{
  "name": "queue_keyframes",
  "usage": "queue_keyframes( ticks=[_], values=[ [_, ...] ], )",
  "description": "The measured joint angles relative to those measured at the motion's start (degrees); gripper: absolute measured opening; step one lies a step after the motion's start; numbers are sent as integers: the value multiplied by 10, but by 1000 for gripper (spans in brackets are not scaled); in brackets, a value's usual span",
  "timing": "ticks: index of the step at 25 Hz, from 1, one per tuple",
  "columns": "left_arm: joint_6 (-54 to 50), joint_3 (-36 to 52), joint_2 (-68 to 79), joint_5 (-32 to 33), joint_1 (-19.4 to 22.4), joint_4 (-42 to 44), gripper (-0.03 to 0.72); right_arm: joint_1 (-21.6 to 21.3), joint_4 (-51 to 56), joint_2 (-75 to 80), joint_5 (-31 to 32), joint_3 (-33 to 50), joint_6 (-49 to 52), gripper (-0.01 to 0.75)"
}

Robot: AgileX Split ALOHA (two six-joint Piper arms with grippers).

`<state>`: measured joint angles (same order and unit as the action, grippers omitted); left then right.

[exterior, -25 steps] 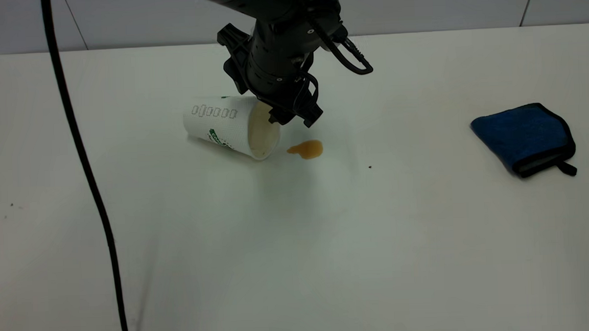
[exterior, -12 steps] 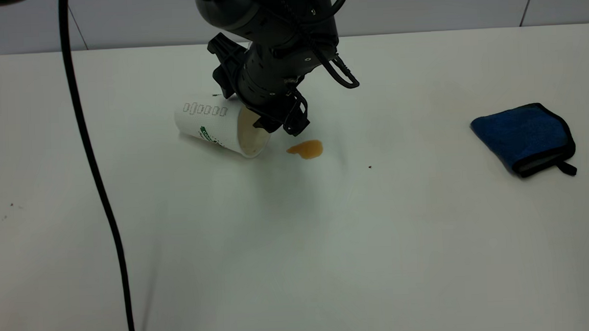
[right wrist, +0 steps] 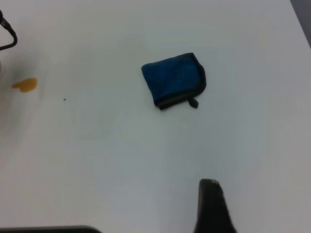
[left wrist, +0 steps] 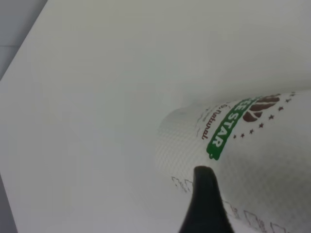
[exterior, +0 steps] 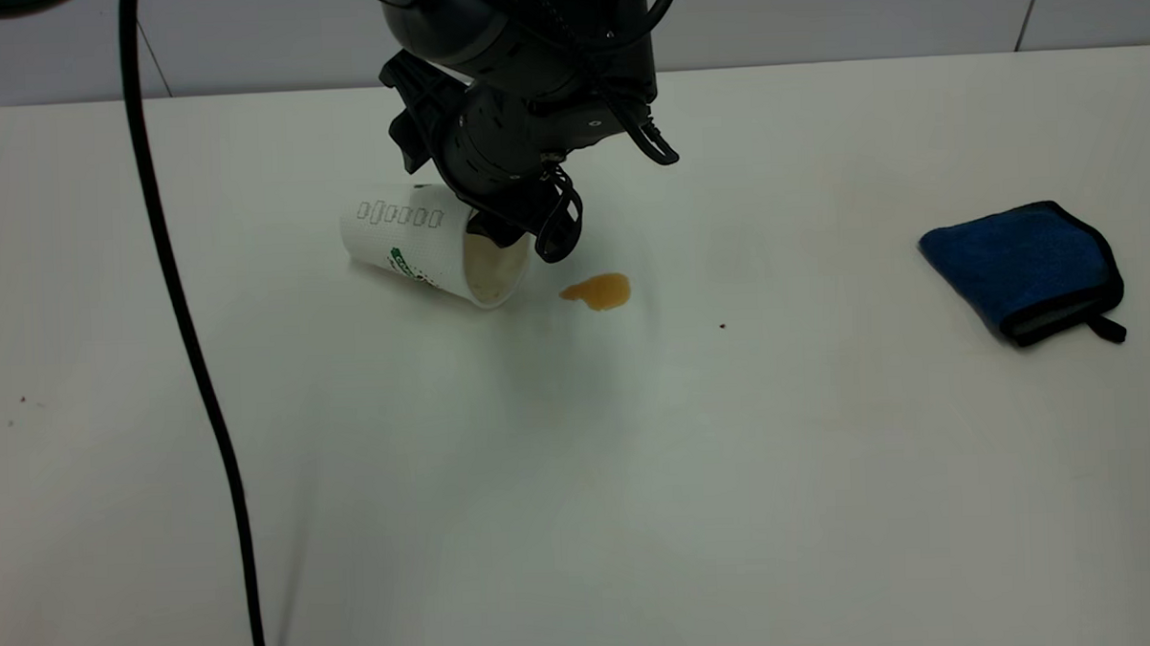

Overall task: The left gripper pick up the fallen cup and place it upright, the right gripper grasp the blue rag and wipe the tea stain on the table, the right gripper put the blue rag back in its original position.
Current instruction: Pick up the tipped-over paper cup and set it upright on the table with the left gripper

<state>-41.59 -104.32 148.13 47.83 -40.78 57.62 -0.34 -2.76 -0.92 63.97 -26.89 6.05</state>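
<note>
The left hand point(exterior: 524, 231) is at the mouth of the cup point(exterior: 419, 240), one finger inside the rim; it is open, not clamped on it. The cup lies on its side on the bench point(exterior: 580, 476), with its bottom pointing away from the stain point(exterior: 598, 291). Its green label reads "STAR". The right hand point(right wrist: 212, 206) hangs well away from the rag point(right wrist: 172, 79); whether it is apart or together I cannot tell.

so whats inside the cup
The cup lies on its side, mouth toward the tea stain. A cream inner wall shows; the left gripper at the rim hides the upper part.
</note>
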Motion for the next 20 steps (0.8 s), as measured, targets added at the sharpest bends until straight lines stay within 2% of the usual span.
queue_keyframes(
  ticks=[8, 12, 16, 20],
  values=[
    [-1, 0, 8, 3, 0, 1, 583, 0, 0, 0, 0, 0, 0, 534],
    [-2, 0, 11, 13, 0, 1, 519, 0, 0, 0, 0, 0, 0, 534],
    [-2, 0, 11, 16, 1, 2, 349, 0, 0, 0, 0, 0, 0, 534],
    [14, 0, 11, 42, 5, 25, 102, 0, 0, 0, 0, 0, 0, 534]
  ],
)
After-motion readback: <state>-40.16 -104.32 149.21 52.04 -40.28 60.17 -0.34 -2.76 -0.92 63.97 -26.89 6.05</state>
